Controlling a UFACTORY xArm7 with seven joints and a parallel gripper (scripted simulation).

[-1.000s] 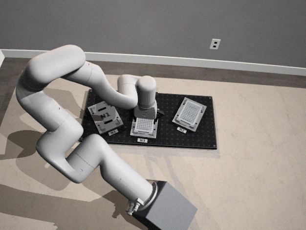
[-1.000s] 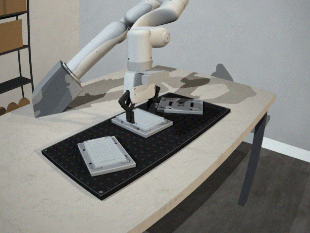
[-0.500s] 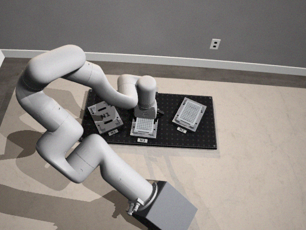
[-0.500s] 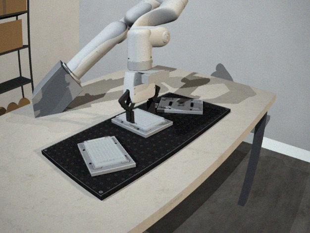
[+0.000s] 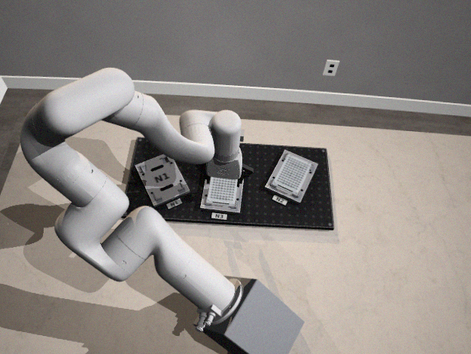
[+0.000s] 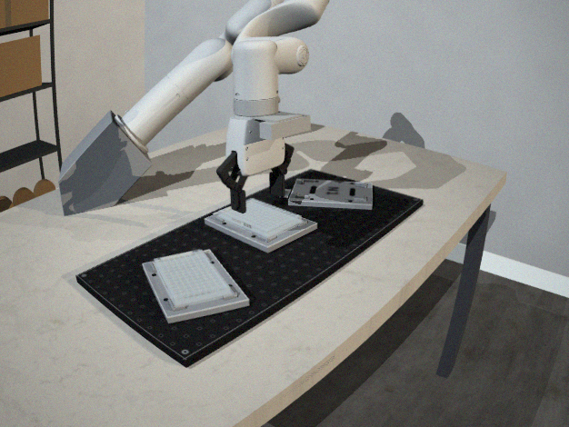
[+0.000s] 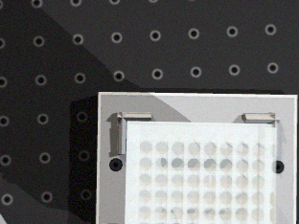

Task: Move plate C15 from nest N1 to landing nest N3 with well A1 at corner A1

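Note:
A white well plate, C15 point(image 5: 221, 189) point(image 6: 262, 218) point(image 7: 201, 177), lies flat on nest N3 point(image 5: 220, 209) point(image 6: 271, 243) point(image 7: 192, 105), between its corner locators. My gripper point(image 5: 225, 175) point(image 6: 257, 200) is open and hangs just above the plate's far end, with its fingers on either side and clear of the plate. Nest N1 point(image 5: 152, 184) point(image 6: 331, 193) stands empty to one side. Plate C51 point(image 5: 292, 175) point(image 6: 190, 278) lies on nest N2 point(image 5: 285, 192) point(image 6: 202, 312). I cannot read the plate labels or the A1 mark.
All three nests sit on a black perforated deck point(image 5: 265, 213) point(image 6: 298, 275) point(image 7: 192, 48), with signs N1 point(image 5: 173, 204), N3 point(image 5: 219, 215) and N2 point(image 5: 279, 199) in front. The arm's grey base block point(image 5: 262, 319) point(image 6: 101, 165) stands on the table. A shelf point(image 6: 27, 92) stands behind.

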